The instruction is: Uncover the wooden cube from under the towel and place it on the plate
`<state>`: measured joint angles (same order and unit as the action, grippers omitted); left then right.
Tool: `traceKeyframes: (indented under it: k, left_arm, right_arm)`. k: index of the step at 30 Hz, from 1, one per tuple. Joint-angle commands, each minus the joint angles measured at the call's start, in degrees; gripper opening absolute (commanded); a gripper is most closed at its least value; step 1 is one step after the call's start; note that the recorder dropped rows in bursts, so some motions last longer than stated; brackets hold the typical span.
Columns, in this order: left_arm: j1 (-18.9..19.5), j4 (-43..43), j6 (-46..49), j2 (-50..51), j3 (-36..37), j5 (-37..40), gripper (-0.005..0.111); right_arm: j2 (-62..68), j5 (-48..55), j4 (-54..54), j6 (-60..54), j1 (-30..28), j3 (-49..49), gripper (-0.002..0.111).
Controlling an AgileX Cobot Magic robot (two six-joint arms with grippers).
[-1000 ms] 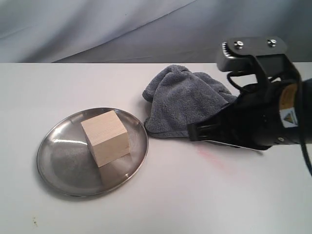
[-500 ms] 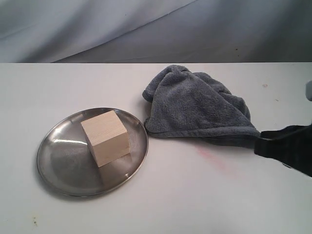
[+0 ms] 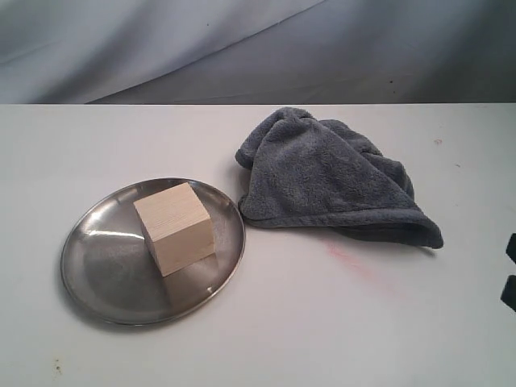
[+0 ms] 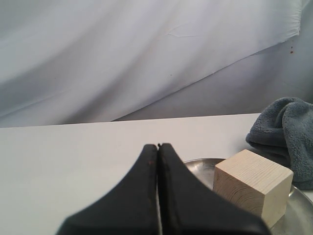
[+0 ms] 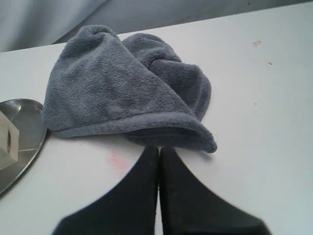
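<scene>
Exterior view: I see the wooden cube resting on the plate, with the towel heaped on the counter just beside the plate's rim. My left fingers are pressed together and empty, the cube close ahead. My right fingers, likewise pressed together and empty, face the towel. The left arm is nearer the cube, but I judge nothing remains to grasp.

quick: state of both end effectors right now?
left end effector: closed, holding nothing.
right end effector: closed, holding nothing.
</scene>
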<state>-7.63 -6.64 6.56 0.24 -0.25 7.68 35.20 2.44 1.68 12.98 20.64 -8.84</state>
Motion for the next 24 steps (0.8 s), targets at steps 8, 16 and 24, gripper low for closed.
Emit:
traceKeyframes:
  k: [8,16,24]
  left_arm:
    - [-0.28,-0.10,-0.14,-0.24,0.25,-0.12,0.000]
    - [-0.28,-0.10,-0.14,-0.24,0.25,-0.12,0.000]
    - [-0.28,-0.10,-0.14,-0.24,0.25,-0.12,0.000]
  right_arm:
    - [-19.60,-1.29,2.64,-8.05,-7.51,8.78,0.000]
    - [-28.82,1.07,4.32,-13.74,-8.68,8.84,0.000]
    - [-35.20,3.27,4.26,-20.36,-8.68,8.84,0.000]
